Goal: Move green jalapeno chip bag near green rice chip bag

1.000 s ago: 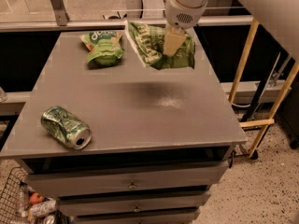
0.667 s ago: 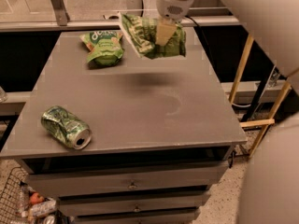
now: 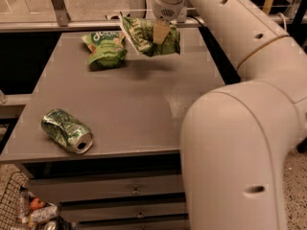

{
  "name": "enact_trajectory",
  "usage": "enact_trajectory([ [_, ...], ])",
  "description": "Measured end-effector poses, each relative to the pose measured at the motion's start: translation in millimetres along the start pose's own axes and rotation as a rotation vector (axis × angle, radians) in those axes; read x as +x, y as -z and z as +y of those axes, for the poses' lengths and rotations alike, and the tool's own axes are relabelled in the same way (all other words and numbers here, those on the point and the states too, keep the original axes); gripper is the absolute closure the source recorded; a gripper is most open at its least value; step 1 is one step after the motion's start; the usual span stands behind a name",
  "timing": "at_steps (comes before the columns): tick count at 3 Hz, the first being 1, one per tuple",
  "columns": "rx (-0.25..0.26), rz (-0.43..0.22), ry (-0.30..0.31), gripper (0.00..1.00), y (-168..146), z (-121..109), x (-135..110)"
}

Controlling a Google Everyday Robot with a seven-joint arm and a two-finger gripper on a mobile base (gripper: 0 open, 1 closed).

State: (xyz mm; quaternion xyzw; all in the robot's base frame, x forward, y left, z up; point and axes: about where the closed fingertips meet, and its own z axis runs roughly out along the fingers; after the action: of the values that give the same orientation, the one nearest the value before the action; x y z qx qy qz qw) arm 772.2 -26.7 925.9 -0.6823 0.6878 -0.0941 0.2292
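– So, status on the bag move? Start from our side.
– Nearest is just the arm [image 3: 230, 152]; its elbow fills the lower right. The can [image 3: 67, 131], crushed, lies on its side at the near left of the bench [image 3: 144, 109], well apart from both bags. Not part of the job.
– Middle of the bench?
– Only a shadow, toward the far end, under the load.
– Target?
– The rice bag [image 3: 105, 48] sits far left, flat on the bench, nothing touching it that I can see.
– And the jalapeno bag?
– The jalapeno bag [image 3: 141, 37] is at the far end, just right of the rice bag, hanging tilted. The hand [image 3: 162, 33] comes down from above and is clamped on the bag's right part. One pale finger [image 3: 160, 31] shows across its front. The shadow below suggests it's off the surface, not resting.
– Gap between the bags?
– Small. Their near edges look just beside each other. Can't tell if they touch.
– So done?
– Not quite, I'd say. Pick and carry look finished and the position looks about right. Left: lower it, let go, pull the hand clear.
– Risks?
– The bag is crinkly and probably light, so it could slide or tip on release. Tipping toward the rice bag is harmless. The bench's far edge is close behind, so I'd set it down, not drop it.
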Motion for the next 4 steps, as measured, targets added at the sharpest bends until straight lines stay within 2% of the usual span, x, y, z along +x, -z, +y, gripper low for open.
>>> enact_trajectory([
  [1, -0.037, 0.002, -0.015, 1.00, -37.9, -6.4, -4.8],
  [2, -0.091, -0.014, -0.019, 1.00, -64.8, -0.6, -14.9],
  [4, -0.092, -0.016, -0.018, 0.59, -72.7, -0.9, -16.0],
])
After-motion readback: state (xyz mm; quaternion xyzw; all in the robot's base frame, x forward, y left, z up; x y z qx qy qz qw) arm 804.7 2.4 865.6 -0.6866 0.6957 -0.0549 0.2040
